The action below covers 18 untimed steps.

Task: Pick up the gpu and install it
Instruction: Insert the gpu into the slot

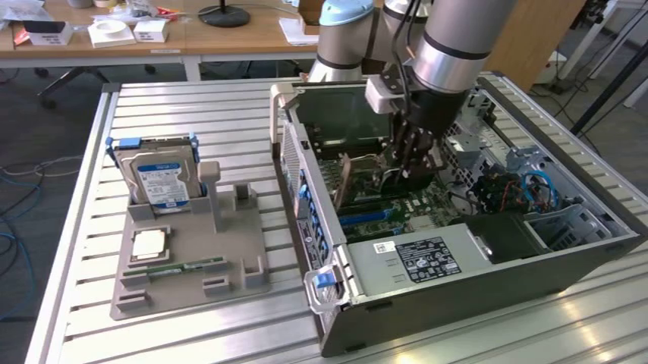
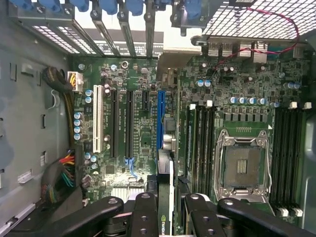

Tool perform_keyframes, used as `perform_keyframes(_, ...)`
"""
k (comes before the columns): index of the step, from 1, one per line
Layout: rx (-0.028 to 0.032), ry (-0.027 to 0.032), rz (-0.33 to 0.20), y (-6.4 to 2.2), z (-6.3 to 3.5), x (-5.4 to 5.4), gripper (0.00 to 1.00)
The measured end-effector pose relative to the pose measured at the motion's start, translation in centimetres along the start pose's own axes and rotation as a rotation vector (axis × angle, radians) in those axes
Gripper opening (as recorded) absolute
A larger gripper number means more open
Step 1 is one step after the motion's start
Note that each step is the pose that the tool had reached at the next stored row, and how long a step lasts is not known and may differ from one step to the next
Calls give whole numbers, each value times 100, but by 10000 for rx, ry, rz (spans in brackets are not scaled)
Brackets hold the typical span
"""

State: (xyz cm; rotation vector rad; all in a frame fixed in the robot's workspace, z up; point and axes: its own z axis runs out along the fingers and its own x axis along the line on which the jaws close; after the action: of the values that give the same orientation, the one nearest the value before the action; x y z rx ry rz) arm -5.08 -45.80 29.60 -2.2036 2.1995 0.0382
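Observation:
The gpu (image 2: pixel 165 170) is a thin card seen edge-on, clamped upright between my black fingers (image 2: pixel 145 212). My gripper (image 2: pixel 167 205) is shut on it and hangs just above the motherboard (image 2: pixel 143 138), with the card's lower edge lined up along the blue expansion slot (image 2: pixel 160 116). In the exterior view, my gripper (image 1: pixel 410 168) reaches down into the open computer case (image 1: pixel 567 262). The gpu (image 1: pixel 350 180) stands on edge beside it, pointing toward the case's rear wall. Whether the card touches the slot is hidden.
White and black expansion slots (image 2: pixel 98 118) lie beside the blue one. An open CPU socket (image 2: pixel 242 165) sits between memory slots. A power supply (image 1: pixel 426 262) fills the case's near end. On the exterior view's left, a grey holder (image 1: pixel 187 262) carries a hard drive (image 1: pixel 162 178), a processor and a memory stick.

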Motion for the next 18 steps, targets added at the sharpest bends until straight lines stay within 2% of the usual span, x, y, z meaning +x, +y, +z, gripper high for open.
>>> perform_keyframes(11, -1, 0, -11, 2, 93, 3, 26)
perform_keyframes(18, 0, -1, -10, 12, 102, 3, 26)
